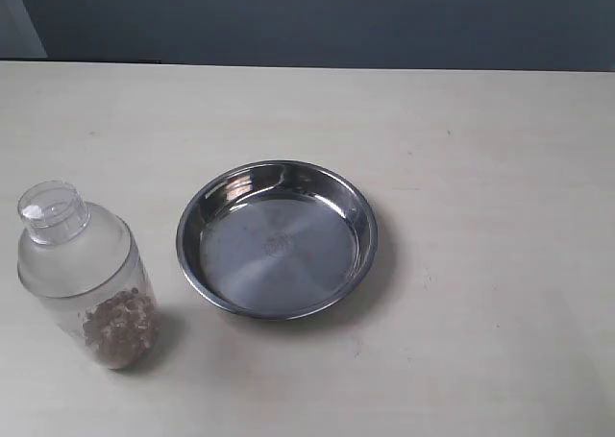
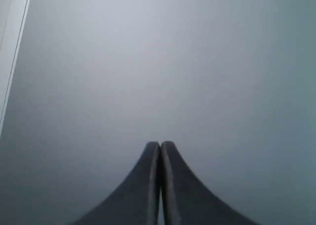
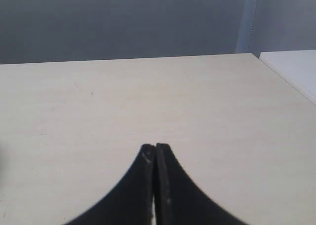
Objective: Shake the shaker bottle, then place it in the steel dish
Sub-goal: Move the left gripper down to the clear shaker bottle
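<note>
The shaker bottle (image 1: 85,274) stands upright on the table at the left of the exterior view, clear frosted plastic with a small cap and brownish beads at its bottom. To its right lies the steel dish (image 1: 357,206), round, shiny and with nothing in it. Neither arm shows in the exterior view. My left gripper (image 2: 160,144) is shut on nothing, facing a plain grey surface. My right gripper (image 3: 155,146) is shut too, held over bare table with nothing between its fingers.
The pale table (image 1: 480,130) runs back to a dark grey wall (image 1: 317,19). In the right wrist view the table's far edge and a corner (image 3: 252,54) show, with a white surface (image 3: 296,67) beyond it.
</note>
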### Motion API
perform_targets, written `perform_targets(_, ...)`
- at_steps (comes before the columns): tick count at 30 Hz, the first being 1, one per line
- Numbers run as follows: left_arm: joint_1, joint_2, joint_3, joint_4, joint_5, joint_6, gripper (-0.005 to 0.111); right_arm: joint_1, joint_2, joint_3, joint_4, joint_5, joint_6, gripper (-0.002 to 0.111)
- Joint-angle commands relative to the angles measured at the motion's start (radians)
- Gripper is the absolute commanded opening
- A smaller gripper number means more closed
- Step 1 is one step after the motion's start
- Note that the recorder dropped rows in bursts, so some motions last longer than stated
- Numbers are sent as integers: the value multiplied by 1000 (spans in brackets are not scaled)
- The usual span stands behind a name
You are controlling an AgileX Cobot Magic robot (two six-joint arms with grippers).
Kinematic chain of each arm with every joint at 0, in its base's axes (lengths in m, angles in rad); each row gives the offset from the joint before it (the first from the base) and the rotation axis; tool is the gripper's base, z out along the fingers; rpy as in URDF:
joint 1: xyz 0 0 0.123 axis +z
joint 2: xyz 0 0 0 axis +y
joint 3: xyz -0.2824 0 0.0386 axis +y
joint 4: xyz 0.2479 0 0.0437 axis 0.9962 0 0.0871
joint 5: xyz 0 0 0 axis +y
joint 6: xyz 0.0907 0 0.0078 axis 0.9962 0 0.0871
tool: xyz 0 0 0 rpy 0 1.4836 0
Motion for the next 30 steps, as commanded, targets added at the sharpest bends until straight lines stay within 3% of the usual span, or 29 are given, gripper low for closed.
perform_targets(1, 2, 192, -67, 86, 29, -35, 0, -3, -5, 1, -1, -12, -2, -1)
perform_targets(4, 2, 299, -72, 121, -13, -35, 0, -3, -5, 1, -1, -12, -2, -1)
perform_targets(6, 2, 346, -74, 239, -153, -19, 0, -3, -5, 1, -1, -12, -2, -1)
perform_targets(8, 2, 387, -106, 336, -377, 24, 0, -3, -5, 1, -1, -12, -2, -1)
perform_targets(10, 4, 449, -180, 281, -330, 43, 0, -3, -5, 1, -1, -12, -2, -1)
perform_targets(12, 4, 517, -205, 85, -217, 228, 0, -3, -5, 1, -1, -12, -2, -1)
perform_targets(14, 4, 573, -147, -93, -170, 293, 0, -3, -5, 1, -1, -12, -2, -1)
perform_targets(16, 2, 603, -59, -82, -251, 246, 4, -3, -5, 1, -1, -12, -2, -1)
perform_targets(18, 2, 597, -1, 161, -345, 86, 28, -3, -5, 1, -1, -12, -2, -1)
perform_targets(19, 2, 597, 6, 286, -372, 28, 55, -3, -5, 1, -1, -12, -2, -1)
perform_targets(20, 2, 601, 6, 317, -372, -27, 72, -3, -5, 1, -1, -12, -2, -1)
perform_targets(21, 2, 621, 17, 397, -370, -169, 104, -3, -5, 1, -1, -12, -2, -1)
perform_targets(23, 2, 672, 45, 654, -491, -435, 105, -3, -5, 1, -1, -12, -2, -1)
perform_targets(30, 2, 823, 105, 825, -669, -586, 106, -3, -5, 1, -1, -12, -2, -1)
